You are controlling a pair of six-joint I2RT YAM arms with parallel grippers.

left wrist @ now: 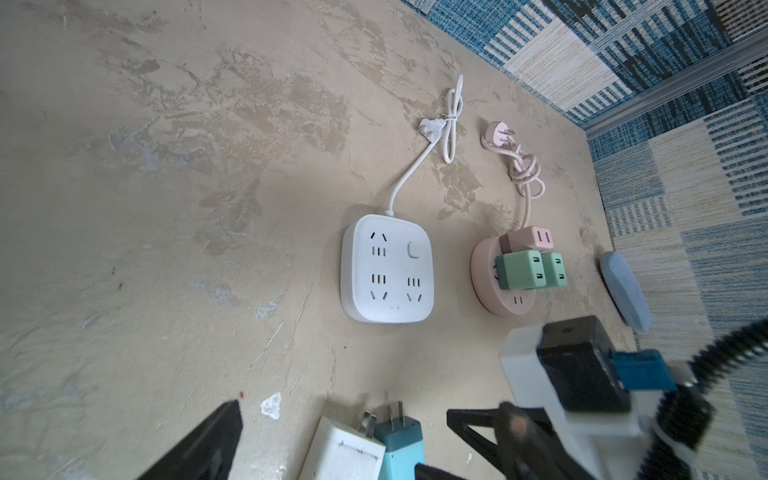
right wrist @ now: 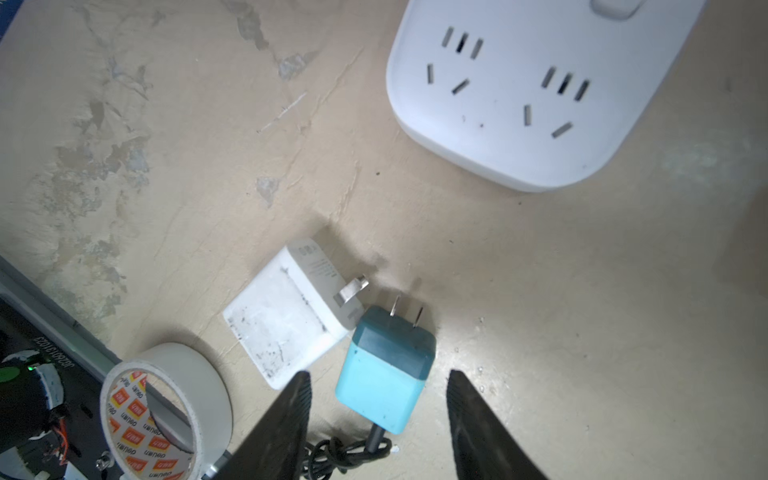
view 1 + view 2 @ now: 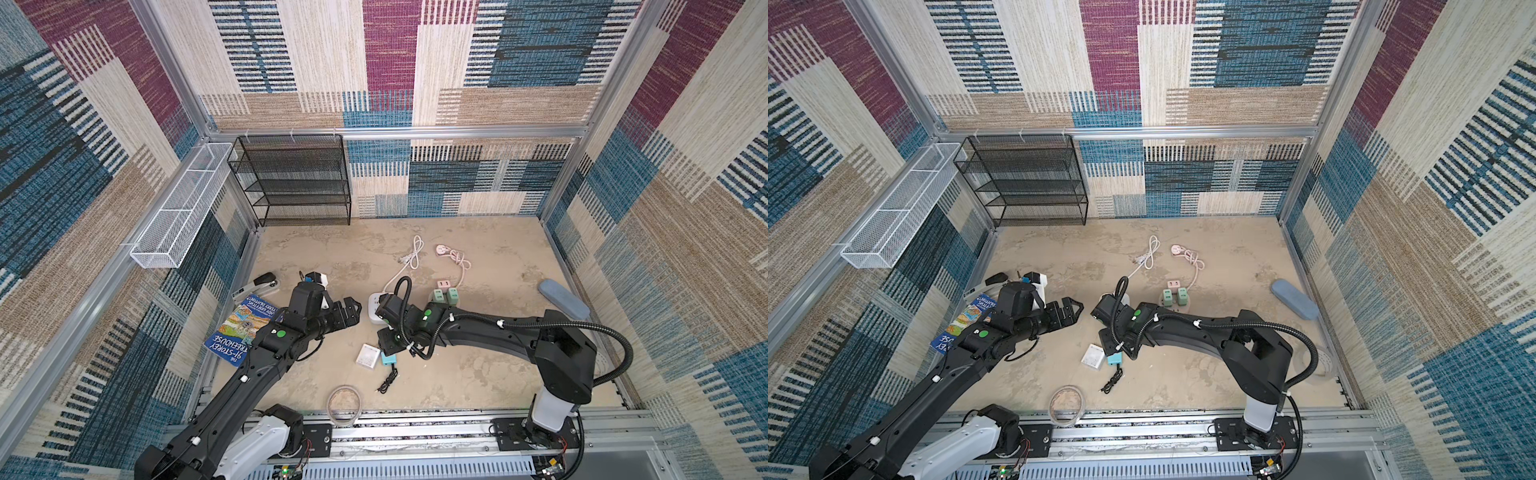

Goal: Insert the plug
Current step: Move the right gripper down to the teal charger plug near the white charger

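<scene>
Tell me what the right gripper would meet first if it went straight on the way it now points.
Most likely the blue plug, lying ahead of the right gripper, between its parted jaws; the white power strip lies beyond.

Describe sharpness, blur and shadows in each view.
Both top views: evenly lit, sharp throughout. Left wrist view: white power strip sharp, nearest foreground blurred. Right wrist view: blue plug crisp, prongs casting faint shadows; right claw dark and soft-edged.
</scene>
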